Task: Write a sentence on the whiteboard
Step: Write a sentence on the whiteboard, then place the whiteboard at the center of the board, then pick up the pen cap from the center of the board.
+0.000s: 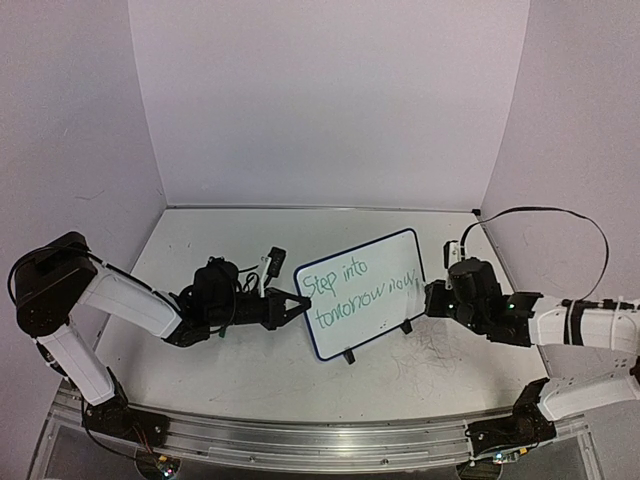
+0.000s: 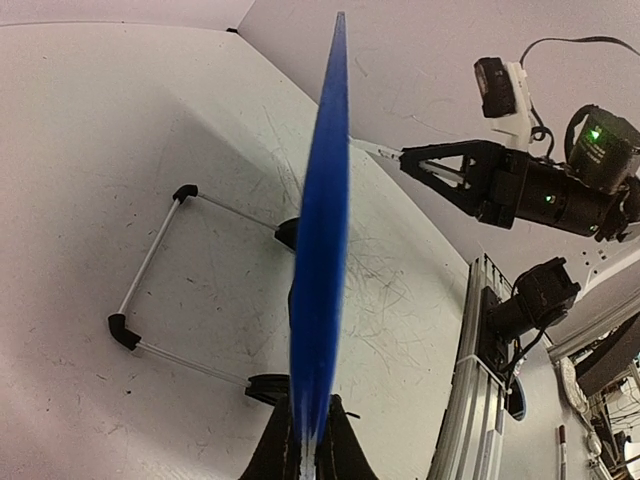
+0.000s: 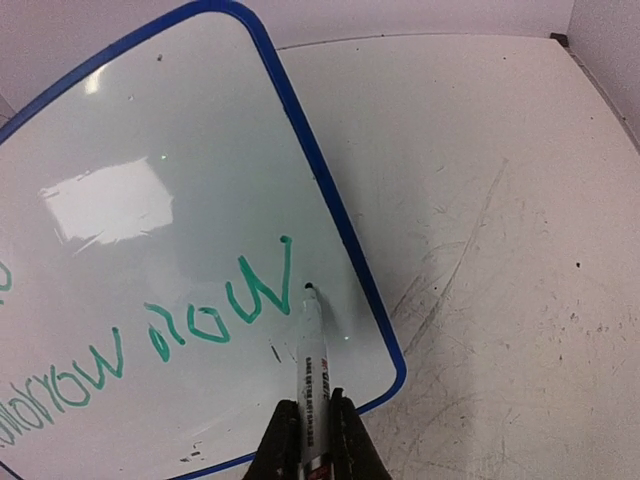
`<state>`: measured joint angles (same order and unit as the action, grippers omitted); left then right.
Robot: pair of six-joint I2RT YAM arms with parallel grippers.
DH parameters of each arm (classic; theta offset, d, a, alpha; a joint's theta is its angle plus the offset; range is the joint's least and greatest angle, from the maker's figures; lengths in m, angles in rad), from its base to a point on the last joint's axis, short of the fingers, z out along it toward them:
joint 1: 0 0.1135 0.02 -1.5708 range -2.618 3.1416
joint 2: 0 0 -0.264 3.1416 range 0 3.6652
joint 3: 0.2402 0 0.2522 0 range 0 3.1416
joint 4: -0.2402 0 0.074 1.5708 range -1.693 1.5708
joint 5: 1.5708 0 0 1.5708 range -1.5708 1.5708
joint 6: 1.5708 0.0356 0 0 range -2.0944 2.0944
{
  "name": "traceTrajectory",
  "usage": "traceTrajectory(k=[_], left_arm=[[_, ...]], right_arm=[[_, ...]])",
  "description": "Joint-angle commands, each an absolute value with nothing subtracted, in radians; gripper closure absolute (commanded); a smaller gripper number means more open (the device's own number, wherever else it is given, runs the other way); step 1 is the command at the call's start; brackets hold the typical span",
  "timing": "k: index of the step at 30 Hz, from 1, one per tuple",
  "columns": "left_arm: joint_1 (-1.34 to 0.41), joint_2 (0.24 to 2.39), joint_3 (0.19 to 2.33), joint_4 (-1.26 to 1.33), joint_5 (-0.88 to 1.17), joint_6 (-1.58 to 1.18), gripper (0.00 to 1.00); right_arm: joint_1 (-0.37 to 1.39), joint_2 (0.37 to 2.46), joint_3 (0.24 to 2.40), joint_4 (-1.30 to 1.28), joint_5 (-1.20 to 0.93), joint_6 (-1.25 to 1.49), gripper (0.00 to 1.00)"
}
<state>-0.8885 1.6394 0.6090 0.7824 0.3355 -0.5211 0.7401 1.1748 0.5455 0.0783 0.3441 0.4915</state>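
Observation:
The whiteboard [image 1: 370, 328] stands tilted on its two black feet mid-table. The sentence [image 1: 340, 278] on it is green lettering in two slanted lines, "Step into tomorrow now". My left gripper [image 1: 299, 300] is shut on the board's left edge; in the left wrist view the blue rim [image 2: 325, 230] runs edge-on out of the closed gripper [image 2: 310, 398]. My right gripper [image 1: 428, 298] is shut on a marker [image 3: 312, 360]. The marker tip [image 3: 309, 290] is at the board face [image 3: 180, 130], just right of the word "now" [image 3: 225, 305].
The tabletop carries grey scribble marks [image 1: 440, 345]. A wire stand frame [image 2: 150, 270] lies behind the board. An aluminium rail [image 1: 320, 435] runs along the near edge. White walls enclose the back and sides. A black cable [image 1: 560, 212] loops above the right arm.

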Motion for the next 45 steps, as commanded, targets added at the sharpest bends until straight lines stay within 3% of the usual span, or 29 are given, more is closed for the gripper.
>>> traceTrajectory(k=[1, 6, 13, 16, 18, 24, 28, 34, 41, 45], left_arm=[[-0.89, 1.643, 0.617, 0.733, 0.33, -0.505, 0.93], [-0.89, 1.594, 0.616, 0.731, 0.328, -0.517, 0.75], [-0.89, 1.424, 0.549, 0.647, 0.274, -0.547, 0.52], [-0.886, 1.307, 0.503, 0.536, 0.248, -0.575, 0.34], [-0.883, 1.231, 0.48, 0.437, 0.223, -0.609, 0.29], [-0.871, 1.042, 0.484, 0.025, -0.004, -0.753, 0.27], [-0.823, 1.084, 0.556, -0.251, -0.102, -0.805, 0.25], [-0.784, 1.294, 0.65, -0.333, -0.125, -0.735, 0.27], [-0.784, 1.462, 0.757, -0.368, -0.211, -0.669, 0.43], [-0.784, 1.527, 0.783, -0.374, -0.215, -0.653, 0.46]], right_arm=[[0.734, 1.011, 0.612, -0.115, 0.346, 0.513, 1.0], [0.735, 0.851, 0.653, -0.194, 0.366, 0.448, 1.0], [0.735, 0.881, 0.72, -0.185, 0.311, 0.395, 1.0], [0.735, 0.873, 0.73, -0.164, 0.298, 0.393, 1.0], [0.735, 0.857, 0.729, -0.151, 0.292, 0.393, 1.0], [0.735, 0.834, 0.711, -0.123, 0.263, 0.399, 1.0], [0.735, 0.835, 0.7, -0.095, 0.212, 0.398, 1.0], [0.736, 0.836, 0.703, -0.078, 0.142, 0.388, 1.0], [0.735, 0.788, 0.661, -0.078, 0.126, 0.401, 1.0], [0.735, 0.78, 0.649, -0.078, 0.127, 0.401, 1.0]])
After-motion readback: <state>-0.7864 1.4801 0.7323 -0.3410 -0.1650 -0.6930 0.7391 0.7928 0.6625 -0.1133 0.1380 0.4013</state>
